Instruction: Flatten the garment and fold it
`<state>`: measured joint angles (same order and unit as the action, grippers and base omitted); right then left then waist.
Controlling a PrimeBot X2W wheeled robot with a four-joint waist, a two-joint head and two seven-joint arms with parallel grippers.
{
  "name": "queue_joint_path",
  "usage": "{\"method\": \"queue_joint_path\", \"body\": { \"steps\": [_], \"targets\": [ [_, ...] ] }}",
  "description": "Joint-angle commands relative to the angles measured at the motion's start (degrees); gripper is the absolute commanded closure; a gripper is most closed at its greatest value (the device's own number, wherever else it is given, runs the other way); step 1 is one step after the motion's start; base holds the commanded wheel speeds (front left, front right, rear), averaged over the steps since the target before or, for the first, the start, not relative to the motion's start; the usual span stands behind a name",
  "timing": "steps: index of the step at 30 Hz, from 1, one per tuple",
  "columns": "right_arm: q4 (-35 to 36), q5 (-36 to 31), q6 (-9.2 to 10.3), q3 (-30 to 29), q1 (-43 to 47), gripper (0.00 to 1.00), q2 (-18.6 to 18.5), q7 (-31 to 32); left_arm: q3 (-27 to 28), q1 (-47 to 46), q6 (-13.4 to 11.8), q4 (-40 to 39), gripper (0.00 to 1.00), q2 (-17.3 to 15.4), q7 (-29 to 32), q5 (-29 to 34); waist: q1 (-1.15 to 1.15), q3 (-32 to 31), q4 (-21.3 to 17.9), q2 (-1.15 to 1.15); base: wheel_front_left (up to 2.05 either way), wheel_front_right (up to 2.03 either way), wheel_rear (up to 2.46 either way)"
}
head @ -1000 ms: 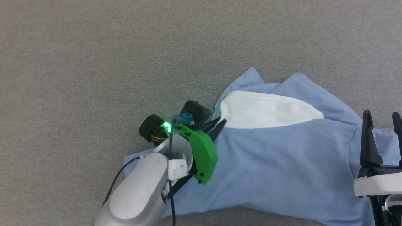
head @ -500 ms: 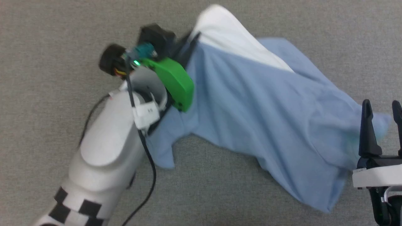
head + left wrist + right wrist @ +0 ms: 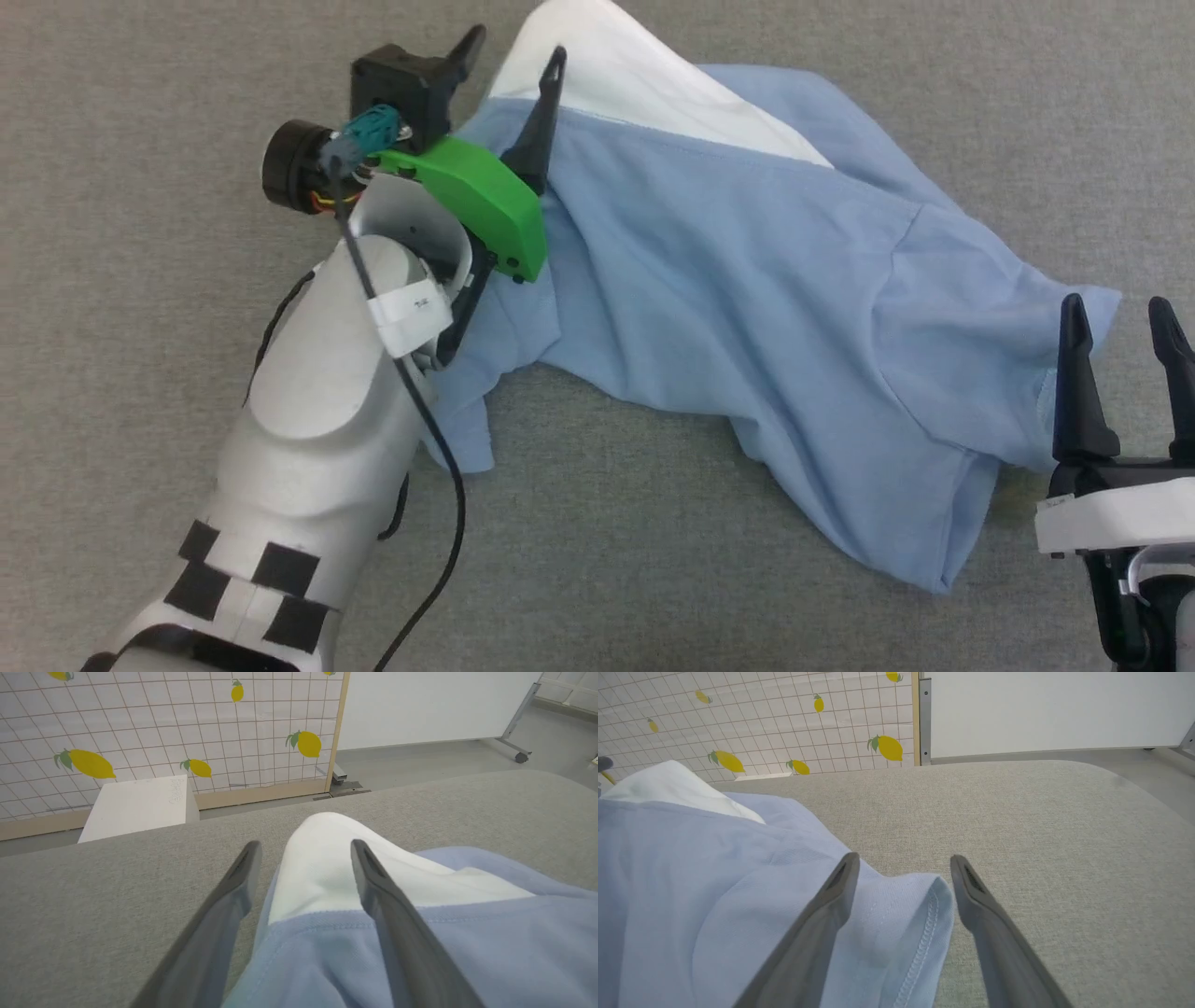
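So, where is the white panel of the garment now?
In the head view the white panel lies at top centre, at the far end of the garment, with the open left pincer at its left edge.

Indoor robot test lab. A grey cloth-covered table stands before a lemon-print grid partition at upper left. A white board on a castor is at upper right, with a white box and bare grey floor between.

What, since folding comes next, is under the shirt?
The shirt lies on the grey fabric surface, which shows all around it. Anything directly beneath the cloth is covered, so it cannot be seen.
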<state>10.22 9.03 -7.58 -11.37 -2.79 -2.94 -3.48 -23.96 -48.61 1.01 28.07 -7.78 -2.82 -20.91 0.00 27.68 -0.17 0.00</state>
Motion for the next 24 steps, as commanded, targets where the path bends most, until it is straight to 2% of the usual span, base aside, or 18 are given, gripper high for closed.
{"method": "queue_joint_path", "body": {
  "steps": [1,6,9,11,17,24],
  "targets": [
    [-0.1,-0.4,0.09,0.1,0.2,0.0,0.1,0.2,0.8,0.9,-0.2,-1.5,0.0,-0.6,-1.4,-0.9,0.0,-2.9,2.3,0.0,0.0,0.0,0.0],
    [-0.3,-0.4,0.09,0.6,1.7,0.0,0.1,1.1,3.3,8.2,-4.0,-8.9,0.0,-2.8,-4.3,-1.3,0.0,-6.0,3.9,0.0,0.0,0.0,0.0],
    [0.1,-0.4,0.09,0.8,2.5,0.0,0.1,1.7,4.1,16.1,-6.6,-13.5,0.0,-4.7,-3.2,-1.6,0.0,-7.0,4.4,0.0,0.0,0.0,0.0],
    [0.5,-0.6,0.09,1.0,3.0,0.0,0.1,2.2,4.4,21.1,-7.3,-15.8,0.0,-5.3,-1.8,-2.9,0.0,-7.1,4.7,0.0,0.0,0.0,0.0],
    [2.3,-1.6,0.09,0.5,3.8,0.0,0.1,3.9,2.5,29.0,-6.1,-19.1,0.0,-7.5,4.5,-5.2,0.0,-6.6,5.4,0.0,0.0,0.0,0.0],
    [4.1,-1.9,0.09,0.6,3.5,0.0,0.1,5.1,0.8,29.0,-5.7,-18.9,0.0,-8.8,11.0,-6.0,0.0,-5.3,5.4,0.0,0.0,0.0,0.0]
  ]
}}
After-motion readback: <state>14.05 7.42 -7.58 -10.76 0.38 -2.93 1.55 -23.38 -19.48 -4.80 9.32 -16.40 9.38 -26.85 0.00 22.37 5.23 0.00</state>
